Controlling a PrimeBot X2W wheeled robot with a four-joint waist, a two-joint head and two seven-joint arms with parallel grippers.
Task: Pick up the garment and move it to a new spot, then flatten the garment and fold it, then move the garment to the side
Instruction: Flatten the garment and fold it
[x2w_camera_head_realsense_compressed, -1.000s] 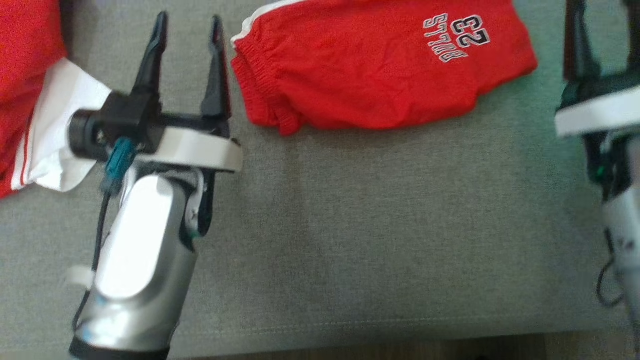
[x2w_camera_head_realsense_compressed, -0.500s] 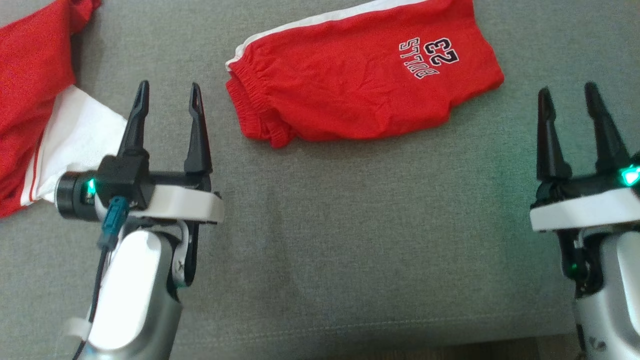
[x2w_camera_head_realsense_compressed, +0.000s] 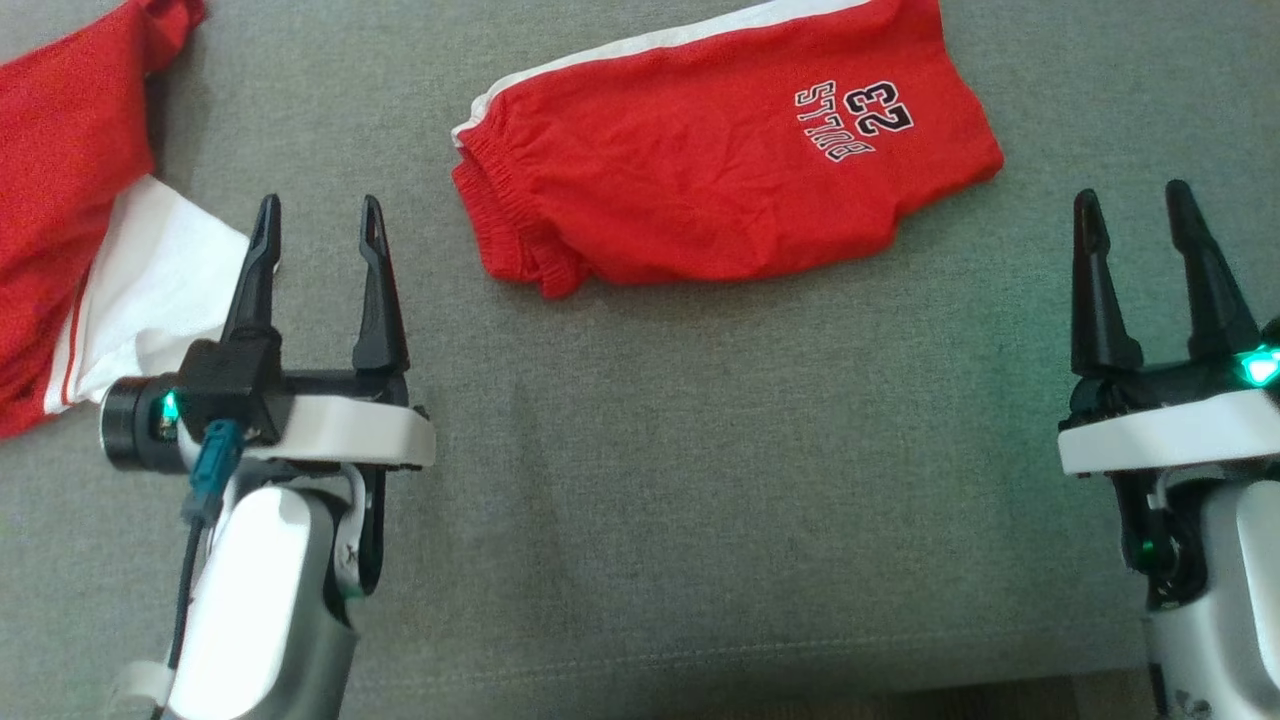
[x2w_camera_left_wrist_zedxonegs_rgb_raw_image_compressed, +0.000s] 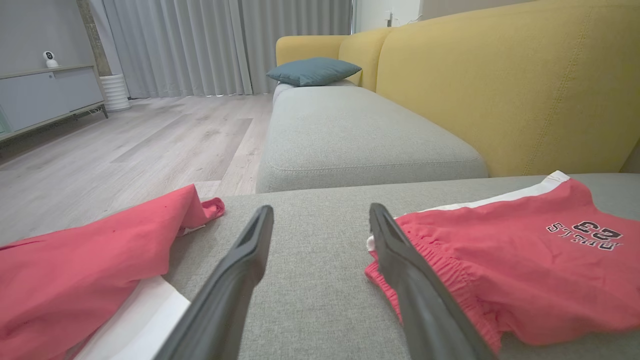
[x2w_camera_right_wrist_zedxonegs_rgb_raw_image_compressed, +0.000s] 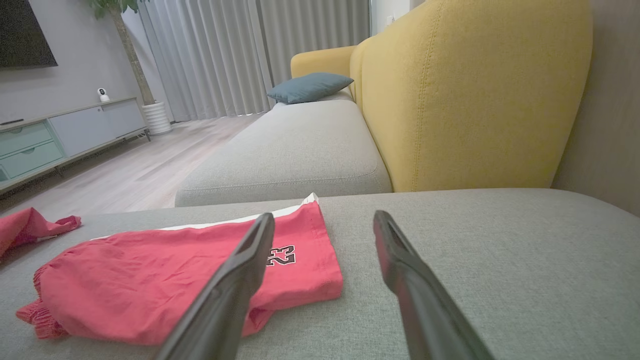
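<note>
Shorts first: the red shorts (x2w_camera_head_realsense_compressed: 720, 170) lie folded on the grey sofa cushion (x2w_camera_head_realsense_compressed: 640, 480), over on the far side and a bit right of centre. The elastic waistband is bunched at the left end, a white stripe runs along the far edge, and the BULLS 23 print (x2w_camera_head_realsense_compressed: 855, 120) sits near the right end, upside down from the head view. Nothing is touching them.

Left gripper (x2w_camera_head_realsense_compressed: 320, 205) is at near left, fingers pointing away, claw spread wide with nothing between the fingers. Its tips sit left of the waistband end and nearer, with bare cushion in between. Right gripper (x2w_camera_head_realsense_compressed: 1133, 192) is at near right, same deal: wide and empty, out past the right end of the shorts.

A second red garment (x2w_camera_head_realsense_compressed: 60, 150) with a white panel lies crumpled at the far left, right beside the left gripper and apart from the shorts.

The wrist views also catch a yellow backrest (x2w_camera_left_wrist_zedxonegs_rgb_raw_image_compressed: 500, 90), another grey seat with a blue pillow (x2w_camera_left_wrist_zedxonegs_rgb_raw_image_compressed: 312, 70), a wood floor (x2w_camera_left_wrist_zedxonegs_rgb_raw_image_compressed: 150, 135) and pale curtains (x2w_camera_left_wrist_zedxonegs_rgb_raw_image_compressed: 200, 45).
</note>
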